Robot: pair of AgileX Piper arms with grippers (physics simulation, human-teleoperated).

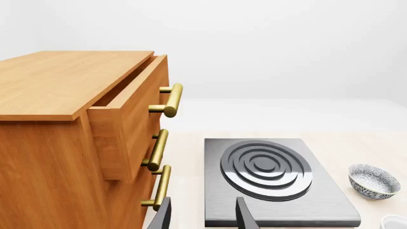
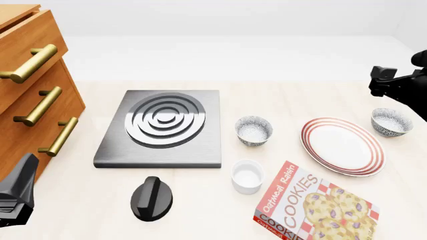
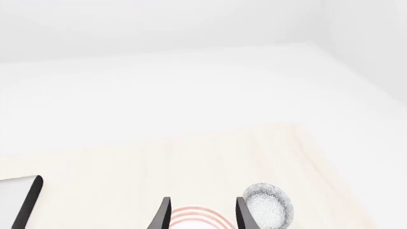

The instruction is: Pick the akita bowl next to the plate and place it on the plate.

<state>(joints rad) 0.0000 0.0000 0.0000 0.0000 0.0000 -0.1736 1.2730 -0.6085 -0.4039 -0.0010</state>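
Note:
The plate (image 2: pixel 342 145), white with red rings, lies on the table's right side. The akita bowl (image 2: pixel 390 121), speckled outside, stands just off the plate's right rim. A look-alike bowl (image 2: pixel 253 130) sits further off to the plate's left, beside the stove. My right arm (image 2: pixel 400 85) hovers above and behind the akita bowl. In the right wrist view my right gripper (image 3: pixel 202 214) is open and empty, with the akita bowl (image 3: pixel 270 210) beside one finger and the plate's rings (image 3: pixel 197 215) between the fingers. My left gripper (image 1: pixel 203 217) is open and empty, far from the plate at the front left (image 2: pixel 17 195).
A wooden cabinet (image 2: pixel 30 85) with brass handles stands at the left, its top drawer (image 1: pixel 124 124) pulled partly out. A steel stove plate (image 2: pixel 163 127) lies at centre, with a black knob (image 2: pixel 152 199) in front of it. A white ramekin (image 2: pixel 247 176) and a cookie box (image 2: pixel 313 207) sit at the front.

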